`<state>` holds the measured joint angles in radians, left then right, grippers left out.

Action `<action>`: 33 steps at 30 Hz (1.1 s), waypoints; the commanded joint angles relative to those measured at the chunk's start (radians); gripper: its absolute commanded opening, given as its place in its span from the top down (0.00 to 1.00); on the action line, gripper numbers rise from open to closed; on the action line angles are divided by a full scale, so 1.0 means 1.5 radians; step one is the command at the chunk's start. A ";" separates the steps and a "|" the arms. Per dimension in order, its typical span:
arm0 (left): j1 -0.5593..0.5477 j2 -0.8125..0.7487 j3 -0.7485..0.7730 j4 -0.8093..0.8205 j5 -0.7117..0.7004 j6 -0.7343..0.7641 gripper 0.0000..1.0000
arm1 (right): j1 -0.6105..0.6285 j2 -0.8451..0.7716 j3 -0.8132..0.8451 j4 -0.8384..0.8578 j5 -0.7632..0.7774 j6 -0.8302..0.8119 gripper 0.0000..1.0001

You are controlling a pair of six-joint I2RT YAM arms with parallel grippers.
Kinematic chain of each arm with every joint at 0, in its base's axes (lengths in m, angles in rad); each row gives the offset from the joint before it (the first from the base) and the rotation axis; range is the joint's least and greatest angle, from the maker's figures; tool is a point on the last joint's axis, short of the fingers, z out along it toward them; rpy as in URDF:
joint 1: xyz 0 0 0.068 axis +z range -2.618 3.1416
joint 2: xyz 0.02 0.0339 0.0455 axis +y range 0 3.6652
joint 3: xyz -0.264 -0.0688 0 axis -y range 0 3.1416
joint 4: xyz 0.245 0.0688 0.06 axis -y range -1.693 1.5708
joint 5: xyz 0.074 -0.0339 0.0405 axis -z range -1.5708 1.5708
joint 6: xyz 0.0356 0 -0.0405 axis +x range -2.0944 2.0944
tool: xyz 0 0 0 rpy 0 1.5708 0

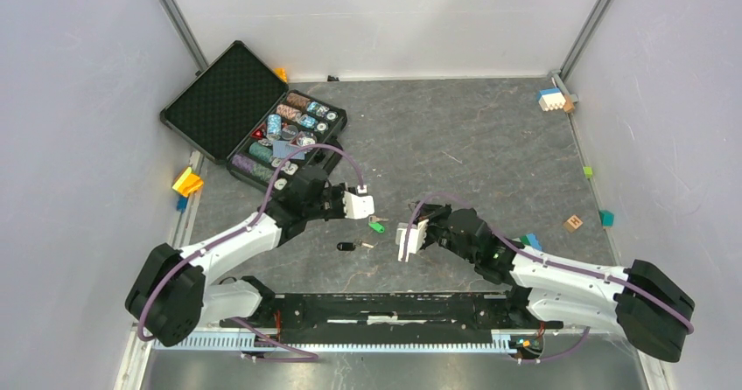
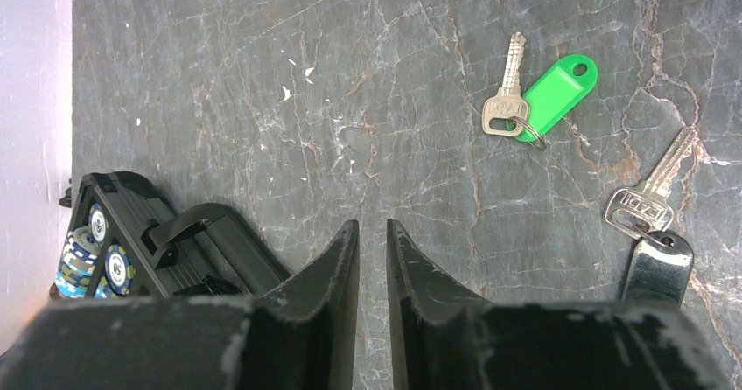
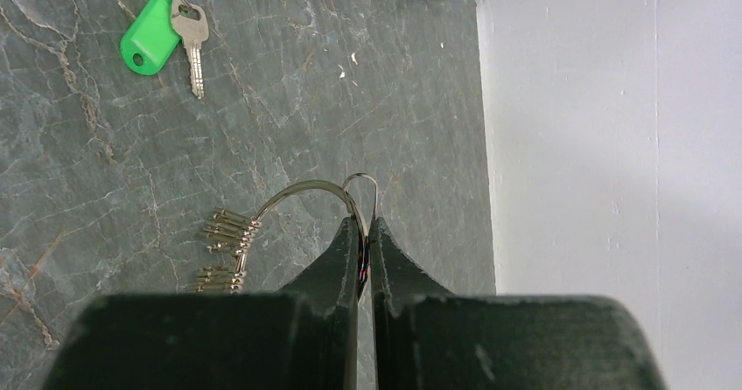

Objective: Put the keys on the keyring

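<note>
Item one: a small silver key joined to a bright green plastic tag, the green key [image 2: 541, 94], lying flat on the grey marbled table [image 2: 262, 75] between the two hands. In the left wrist view its blade points away from the camera and the tag slants up to the right. Item two: a matching silver key on a black plastic tag, the black key [image 2: 648, 199], just beside the first and nearer the arm bases. Its blade angles up and right and its tag lies toward the lower edge. Item three: a thin round silver wire keyring [image 3: 302, 193], clamped edge-on in the clenched right hand [image 3: 365, 233]. It arcs to the left and carries a cluster of small brassy clasps [image 3: 223, 250] whose tips point left. We note the left hand [image 2: 372, 254] narrowly parted and grasping nothing. Only the right wrist view shows the grip on the ring. Only the left wrist view shows both blades clearly. The top view adds an open black case of poker chips [image 1: 254, 119] behind the left arm.
</note>
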<state>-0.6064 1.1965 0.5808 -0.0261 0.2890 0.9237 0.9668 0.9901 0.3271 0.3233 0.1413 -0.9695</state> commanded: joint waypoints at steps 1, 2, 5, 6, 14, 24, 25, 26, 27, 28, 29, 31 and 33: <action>-0.001 -0.018 -0.016 0.037 0.004 0.008 0.76 | 0.003 0.000 0.027 0.020 0.011 0.009 1.00; -0.001 -0.017 -0.018 0.041 0.003 0.010 0.76 | 0.003 0.000 0.028 0.020 0.010 0.011 1.00; -0.001 -0.016 -0.022 0.047 0.002 0.011 0.76 | 0.002 0.001 0.029 0.022 0.008 0.023 1.00; -0.001 -0.016 -0.024 0.049 0.002 0.010 0.77 | 0.003 0.003 0.032 0.022 0.008 0.030 1.00; -0.002 -0.021 -0.029 0.068 0.011 -0.005 0.78 | 0.003 0.009 0.051 0.009 -0.007 0.087 1.00; -0.002 -0.042 -0.068 0.128 0.058 0.040 0.83 | 0.003 0.010 0.062 -0.004 -0.039 0.127 1.00; -0.002 -0.045 -0.070 0.132 0.060 0.041 0.84 | 0.002 0.010 0.063 -0.005 -0.040 0.128 1.00; -0.003 -0.047 -0.071 0.133 0.061 0.043 0.84 | 0.003 0.011 0.064 -0.006 -0.039 0.129 1.00; -0.002 -0.049 -0.070 0.132 0.061 0.043 0.84 | 0.003 0.011 0.065 -0.007 -0.038 0.130 1.00; -0.002 -0.050 -0.072 0.132 0.062 0.045 0.84 | 0.003 0.010 0.065 -0.006 -0.037 0.130 1.00; -0.002 -0.052 -0.073 0.133 0.064 0.047 0.84 | 0.003 0.010 0.064 -0.005 -0.035 0.131 1.00; -0.002 -0.058 -0.080 0.133 0.069 0.058 0.84 | 0.003 0.010 0.064 -0.003 -0.033 0.130 1.00; -0.002 -0.065 -0.085 0.133 0.075 0.068 0.83 | 0.003 0.010 0.063 -0.001 -0.030 0.129 1.00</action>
<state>-0.6071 1.1332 0.4713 0.1246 0.3511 0.9565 0.9668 1.0077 0.3759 0.2893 0.0971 -0.7921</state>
